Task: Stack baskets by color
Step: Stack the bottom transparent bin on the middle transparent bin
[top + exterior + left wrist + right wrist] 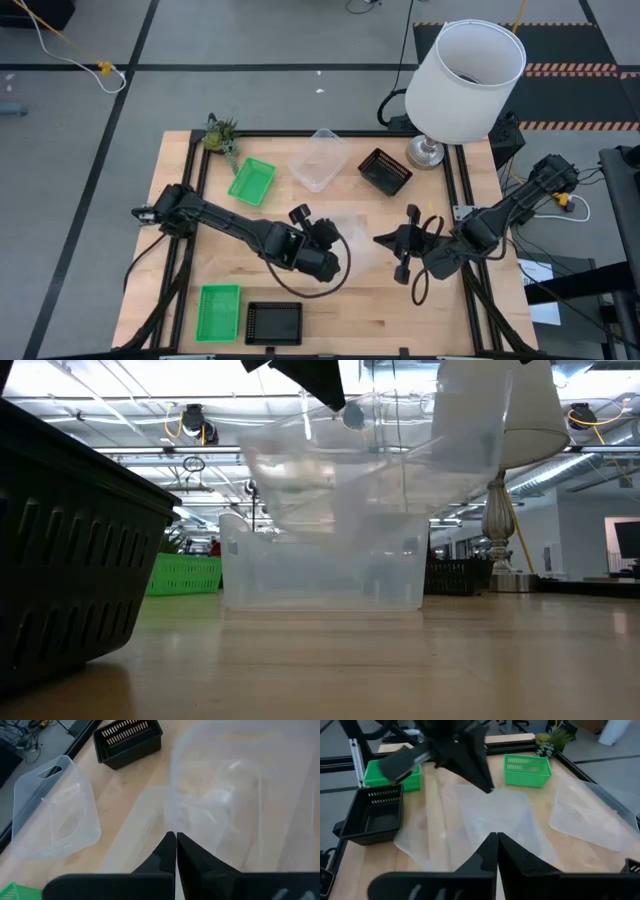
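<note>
A clear basket [370,470] hangs tilted between my two grippers at the table's middle, above a second clear basket [320,575] that stands on the table. My left gripper [175,837] is shut on one rim of the lifted basket. My right gripper [495,837] is shut on the opposite rim. A third clear basket [320,160] lies at the far middle. Green baskets sit at the far left [250,181] and near left [218,310]. Black baskets sit at the far right [385,171] and the near edge [273,323]. My left gripper pinches the lifted clear basket's rim [489,790] between its two fingers, coming slanting down from the table's left. The basket is clear of the table and tilted. My right gripper pinches the opposite rim [495,831] between its shut fingers, slanting down from the table's right.
A large white lamp [465,75] stands at the far right corner and a small green plant [220,133] at the far left corner. Bare wood lies near the front right of the table [400,320].
</note>
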Available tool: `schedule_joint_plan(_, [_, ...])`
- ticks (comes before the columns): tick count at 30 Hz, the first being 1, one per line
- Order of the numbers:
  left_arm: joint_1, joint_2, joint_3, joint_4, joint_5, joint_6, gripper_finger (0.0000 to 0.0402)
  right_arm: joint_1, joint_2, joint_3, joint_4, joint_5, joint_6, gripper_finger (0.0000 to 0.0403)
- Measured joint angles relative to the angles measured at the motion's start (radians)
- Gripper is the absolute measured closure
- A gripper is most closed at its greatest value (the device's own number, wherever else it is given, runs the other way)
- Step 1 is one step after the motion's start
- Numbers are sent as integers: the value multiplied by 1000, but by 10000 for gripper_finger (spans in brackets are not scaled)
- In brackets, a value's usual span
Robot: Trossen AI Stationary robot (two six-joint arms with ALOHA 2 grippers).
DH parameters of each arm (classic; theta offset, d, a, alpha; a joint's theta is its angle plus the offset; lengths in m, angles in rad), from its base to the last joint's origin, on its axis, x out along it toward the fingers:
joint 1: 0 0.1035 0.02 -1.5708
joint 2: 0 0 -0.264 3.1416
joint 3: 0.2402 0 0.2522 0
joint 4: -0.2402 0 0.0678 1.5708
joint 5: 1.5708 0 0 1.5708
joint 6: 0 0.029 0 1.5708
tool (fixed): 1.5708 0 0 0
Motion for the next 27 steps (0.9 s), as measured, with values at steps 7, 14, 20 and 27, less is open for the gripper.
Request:
schedule_joint_plan(7, [-9, -2, 0, -1, 39, 50, 399, 16, 0, 0, 3, -17, -26, 371])
schedule_joint_plan(14, [-11, -48, 0, -2, 135, 206, 400, 64, -60, 0, 2, -133, -49, 335])
schedule_joint_plan(20, [16, -119, 1, -11, 197, 301, 400, 145, -108, 0, -4, -157, -81, 326])
schedule_joint_plan(27, [93, -196, 2, -12, 320, 373, 401, 196, -129, 0, -20, -155, -107, 326])
